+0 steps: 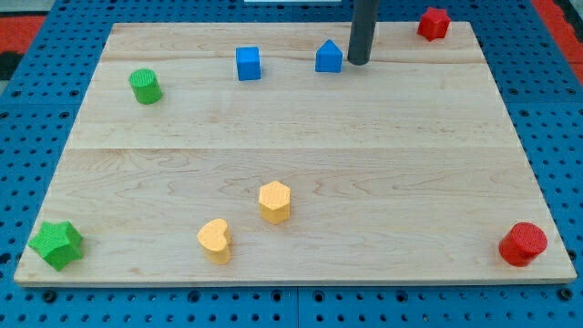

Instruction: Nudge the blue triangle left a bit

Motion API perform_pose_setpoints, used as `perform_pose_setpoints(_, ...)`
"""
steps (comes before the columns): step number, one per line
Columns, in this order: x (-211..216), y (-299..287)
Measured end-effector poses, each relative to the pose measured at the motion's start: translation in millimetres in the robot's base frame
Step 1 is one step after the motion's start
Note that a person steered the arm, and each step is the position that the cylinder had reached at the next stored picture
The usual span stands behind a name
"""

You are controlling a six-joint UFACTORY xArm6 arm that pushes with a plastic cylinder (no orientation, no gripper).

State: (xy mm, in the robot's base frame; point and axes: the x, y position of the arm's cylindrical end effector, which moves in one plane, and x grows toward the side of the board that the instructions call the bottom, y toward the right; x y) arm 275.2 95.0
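The blue triangle (pixel 329 56) sits near the view's top edge of the wooden board (pixel 301 128), a little right of centre. My tip (pixel 358 62) stands just to its right, very close to its side; whether they touch I cannot tell. The dark rod rises from there out of the view's top. A blue cube (pixel 248 63) sits to the left of the triangle, well apart from it.
A green cylinder (pixel 145 87) is at the upper left and a green star (pixel 56 244) at the bottom left. A yellow heart (pixel 215 240) and a yellow hexagon (pixel 274 201) sit low in the middle. A red block (pixel 434 23) is top right, a red cylinder (pixel 523 243) bottom right.
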Motion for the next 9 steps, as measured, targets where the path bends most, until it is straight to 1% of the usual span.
perform_pose_setpoints(8,11.2,-4.2)
perform_pose_setpoints(9,15.0,-22.8)
